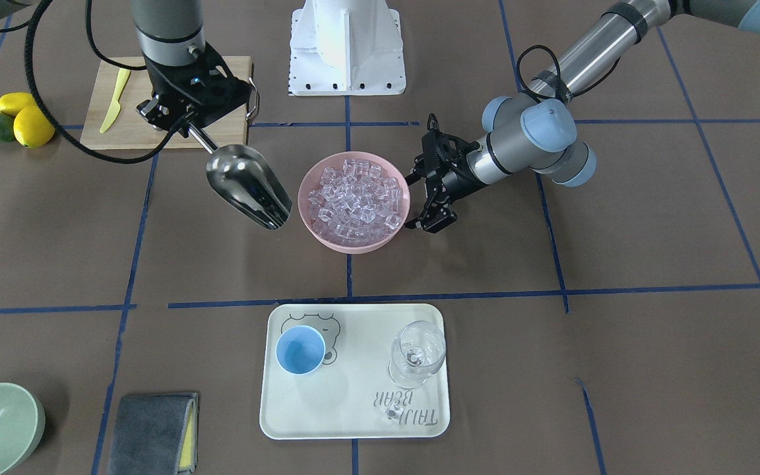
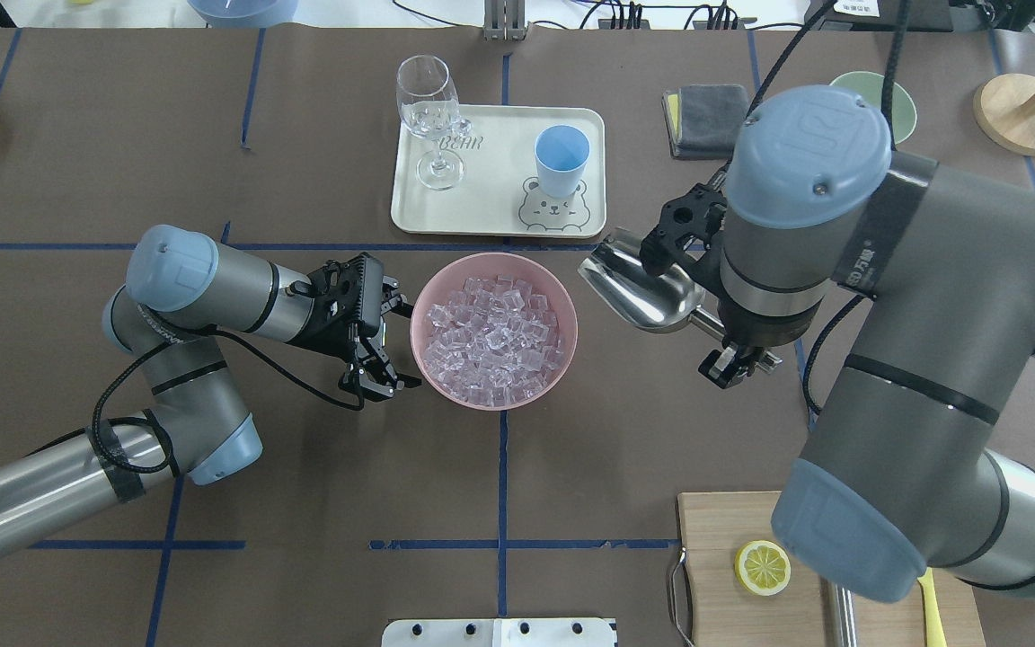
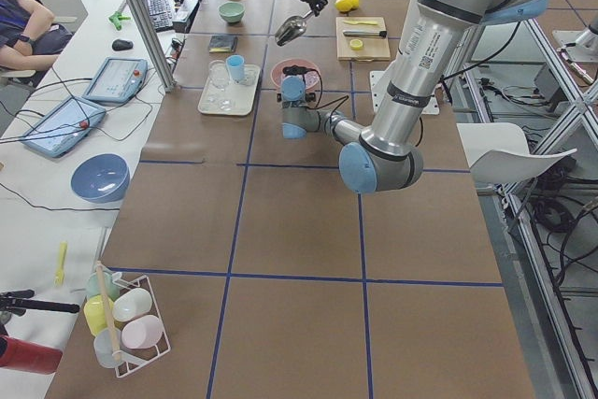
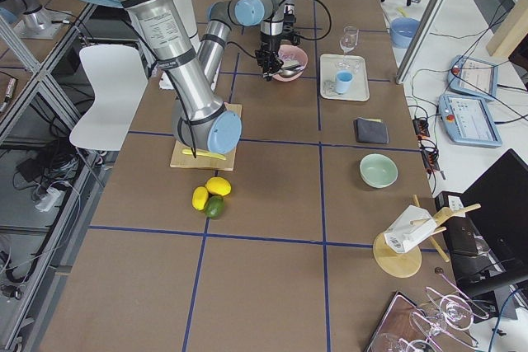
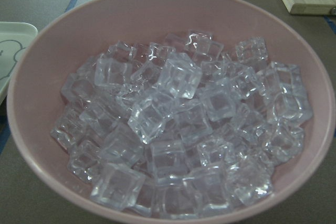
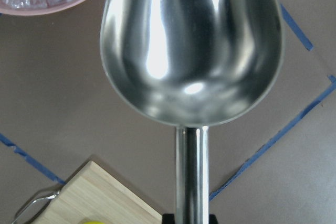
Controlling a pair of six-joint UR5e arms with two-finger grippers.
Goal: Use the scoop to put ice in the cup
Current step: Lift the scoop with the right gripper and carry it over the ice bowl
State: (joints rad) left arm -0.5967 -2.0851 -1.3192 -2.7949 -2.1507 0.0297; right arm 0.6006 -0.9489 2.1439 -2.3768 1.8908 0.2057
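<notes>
- The right hand (image 1: 189,128) gripped the handle of the empty steel scoop (image 1: 248,185). Its trough hung just beside the pink bowl (image 1: 353,248), on the robot's right of it.
- The left hand (image 1: 424,200) stood wide open and empty at the bowl's opposite side. Unless it steadied the rim, digging into the ice cubes (image 1: 353,198) would likely shove the bowl.
- The light blue cup (image 1: 301,349) waited beyond the bowl, away from the robot. Its narrow mouth could let an overfull scoop spill cubes.

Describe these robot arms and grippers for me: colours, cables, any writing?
The left arm and right arm are grey tubes with rounded joints capped in pale blue, black bands, a black cable along each; the right shows white lettering. The left gripper and right gripper are black, angular, two-fingered.
</notes>
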